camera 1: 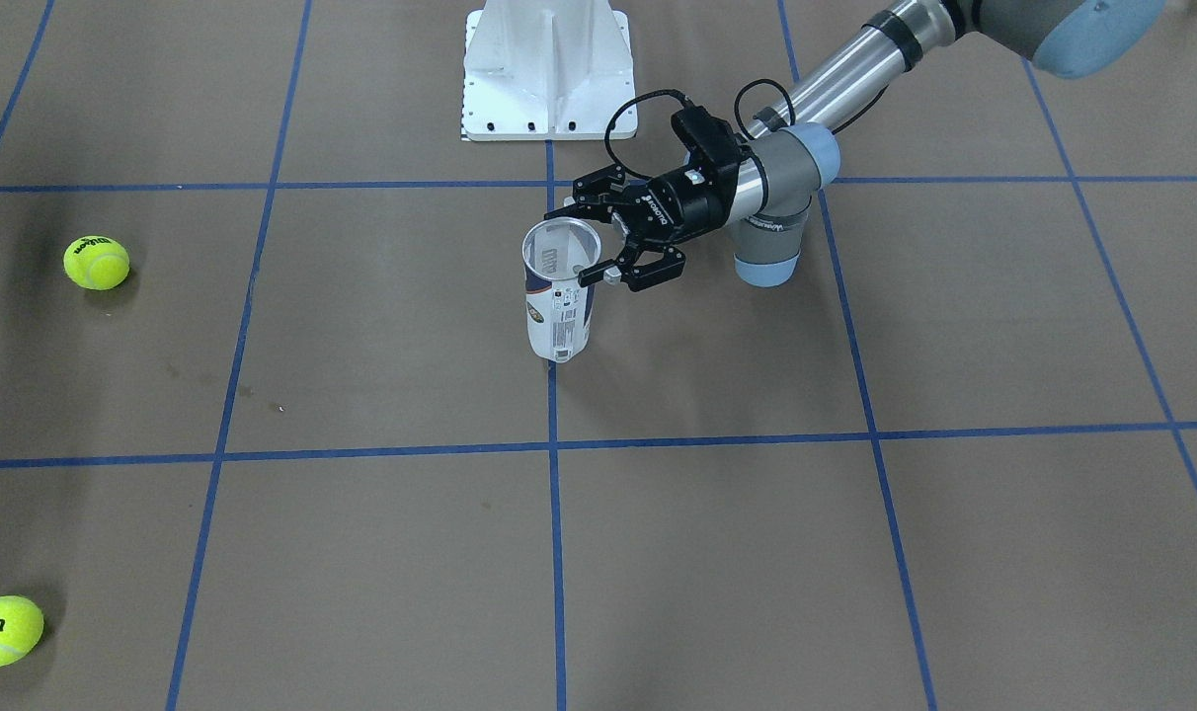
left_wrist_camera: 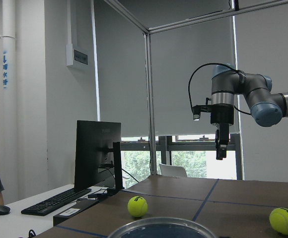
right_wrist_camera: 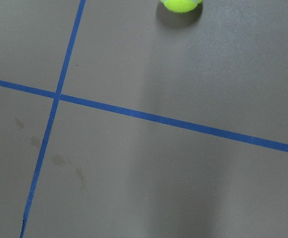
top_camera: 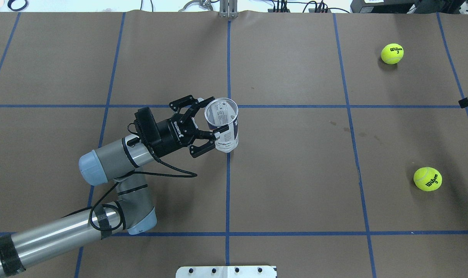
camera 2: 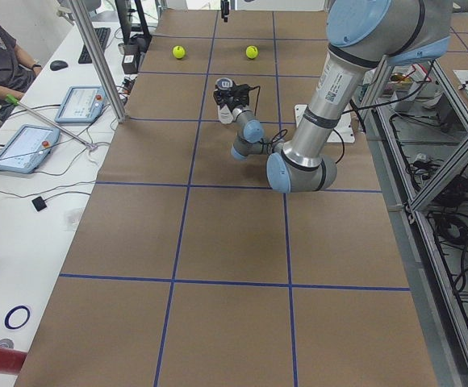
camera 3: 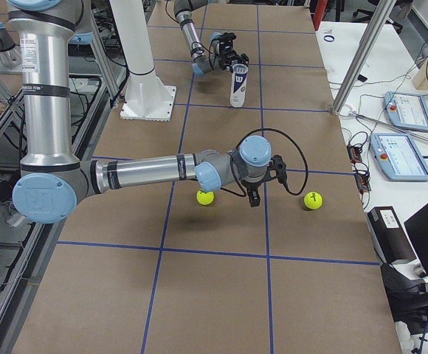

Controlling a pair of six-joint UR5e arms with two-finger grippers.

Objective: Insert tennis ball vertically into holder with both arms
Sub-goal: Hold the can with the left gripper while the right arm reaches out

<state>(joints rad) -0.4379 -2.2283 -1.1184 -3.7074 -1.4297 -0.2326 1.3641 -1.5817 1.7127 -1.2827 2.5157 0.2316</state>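
The holder [top_camera: 224,129], a clear can with a white and navy label, is held upright in the air with its open rim up near the table's middle [camera 1: 559,306]. My left gripper [top_camera: 214,117] is shut on its upper part from the side, one finger on each side of the rim [camera 1: 579,247]. Two yellow tennis balls lie on the table's right side, one far [top_camera: 392,53] and one near [top_camera: 427,178]. My right gripper [camera 3: 253,200] hangs fingers-down above the table between the two balls. It also shows in the left wrist view [left_wrist_camera: 221,154]. I cannot tell if it is open.
The white mounting base [camera 1: 547,69] stands behind the holder on the robot's side. Blue tape lines [top_camera: 228,185] grid the brown table. An operator's side table with tablets [camera 3: 402,133] and a monitor runs along the far edge.
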